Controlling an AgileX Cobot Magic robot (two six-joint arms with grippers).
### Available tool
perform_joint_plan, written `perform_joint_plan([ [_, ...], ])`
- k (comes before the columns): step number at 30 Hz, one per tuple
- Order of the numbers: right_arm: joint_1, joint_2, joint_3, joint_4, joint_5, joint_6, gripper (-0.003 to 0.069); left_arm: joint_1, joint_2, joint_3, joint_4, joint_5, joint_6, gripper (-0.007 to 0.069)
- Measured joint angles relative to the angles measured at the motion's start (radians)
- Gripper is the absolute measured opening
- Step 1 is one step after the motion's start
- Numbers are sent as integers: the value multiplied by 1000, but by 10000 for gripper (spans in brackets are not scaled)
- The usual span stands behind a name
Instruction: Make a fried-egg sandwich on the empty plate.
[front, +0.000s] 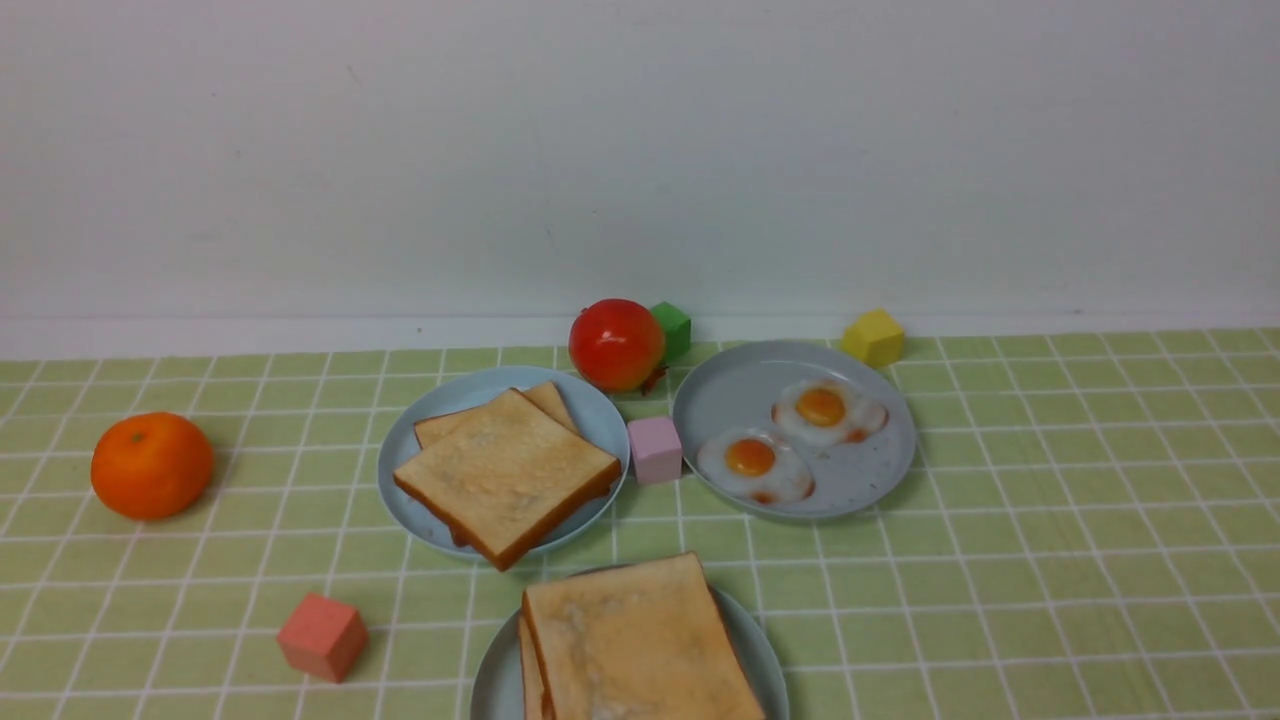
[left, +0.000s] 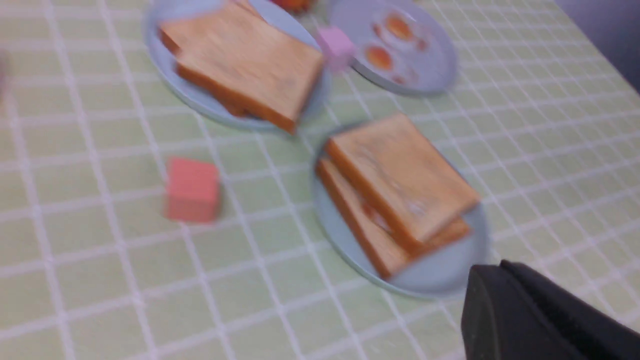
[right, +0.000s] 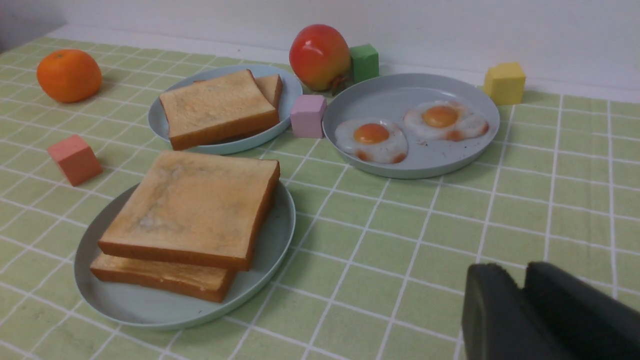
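The fried-egg sandwich sits on the plate at the lower centre of the front view, its top slice skewed over the lower one. My right claw is partly open and empty. My left claw is a dark blur, and it is shut. I judge the risk to be an arm sweeping low and nudging that top slice off. The fried egg shows only as a reddish hint between the slices, so it may sit off-centre.

The sandwich, two golden toasts stacked askew, lies flat on the pale plate nearest the robot. A blurred reddish sliver of egg shows between them.
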Motion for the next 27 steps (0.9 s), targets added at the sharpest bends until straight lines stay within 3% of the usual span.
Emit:
perform_joint_plan([
  [4, 0, 0, 0, 0, 0, 0, 122, 0, -82, 108, 127, -185, 6, -13],
  [10, 0, 0, 0, 0, 0, 0, 129, 26, -131, 203, 127, -343, 20, -13],
  [13, 0, 0, 0, 0, 0, 0, 133, 123, -135, 242, 86, -366, 36, -13],
  [20, 0, 0, 0, 0, 0, 0, 142, 364, -180, 395, -33, -477, 193, -13],
  [27, 0, 0, 0, 0, 0, 0, 152, 502, -186, 514, -47, -396, 211, -13],
])
